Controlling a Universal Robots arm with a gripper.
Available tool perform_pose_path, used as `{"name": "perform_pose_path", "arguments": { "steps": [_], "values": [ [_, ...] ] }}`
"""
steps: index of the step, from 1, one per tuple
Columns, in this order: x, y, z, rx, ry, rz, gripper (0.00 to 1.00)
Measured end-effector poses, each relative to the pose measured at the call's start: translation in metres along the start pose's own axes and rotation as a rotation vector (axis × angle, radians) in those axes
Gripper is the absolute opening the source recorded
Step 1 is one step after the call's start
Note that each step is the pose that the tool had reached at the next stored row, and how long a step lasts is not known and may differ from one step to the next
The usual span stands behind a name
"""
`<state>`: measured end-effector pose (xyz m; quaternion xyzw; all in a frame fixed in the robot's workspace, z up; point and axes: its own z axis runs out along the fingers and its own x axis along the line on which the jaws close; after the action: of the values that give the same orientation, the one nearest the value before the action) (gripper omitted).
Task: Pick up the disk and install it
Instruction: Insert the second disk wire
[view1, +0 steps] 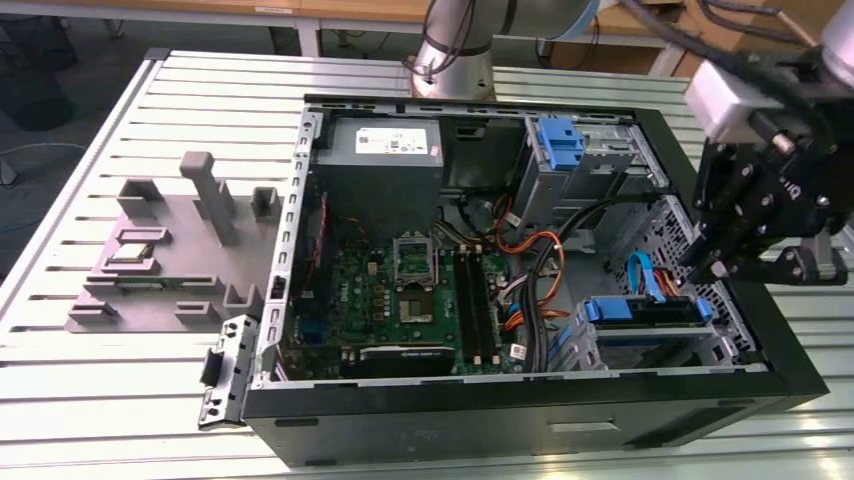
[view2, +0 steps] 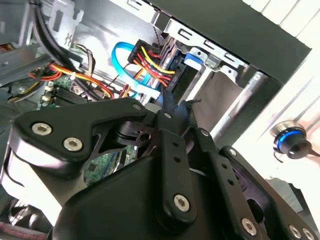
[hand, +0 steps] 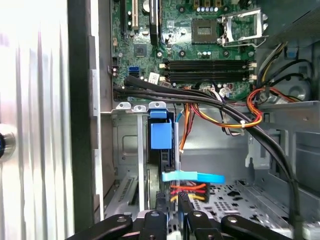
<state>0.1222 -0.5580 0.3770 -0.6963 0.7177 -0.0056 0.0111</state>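
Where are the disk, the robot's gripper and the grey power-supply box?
disk (view1: 643, 312): exterior view, on its blue carrier rail, in the drive bay.
gripper (view1: 703, 272): exterior view, at its fingertips, beside the bay.
power-supply box (view1: 380, 165): exterior view, on its grey side below the white label.

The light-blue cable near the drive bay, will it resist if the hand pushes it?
Probably not: the light-blue cable hangs in a loose loop, so it likely bends aside. Its thin flat shape suggests little weight.
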Motion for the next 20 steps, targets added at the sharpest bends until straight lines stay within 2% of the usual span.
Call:
{"name": "perform_pose_path", "arguments": {
  "steps": [2, 7, 10, 13, 15, 18, 20],
  "values": [
    [0.0, -0.0002, -0.0062, 0.0, 0.0, 0.0, 0.24],
    [-0.0003, 0.0008, -0.0066, -0.0001, 0.0, 0.004, 0.24],
    [-0.0017, 0.0072, -0.0074, -0.0005, -0.0007, 0.036, 0.24],
    [-0.0051, 0.0203, -0.0092, -0.0013, -0.0019, 0.1, 0.24],
    [-0.0085, 0.0324, -0.0108, -0.0022, -0.0029, 0.161, 0.24],
    [-0.0158, 0.0548, -0.0134, -0.0037, -0.0049, 0.277, 0.24],
    [-0.0228, 0.0733, -0.0156, -0.0051, -0.0064, 0.376, 0.24]
  ]
}}
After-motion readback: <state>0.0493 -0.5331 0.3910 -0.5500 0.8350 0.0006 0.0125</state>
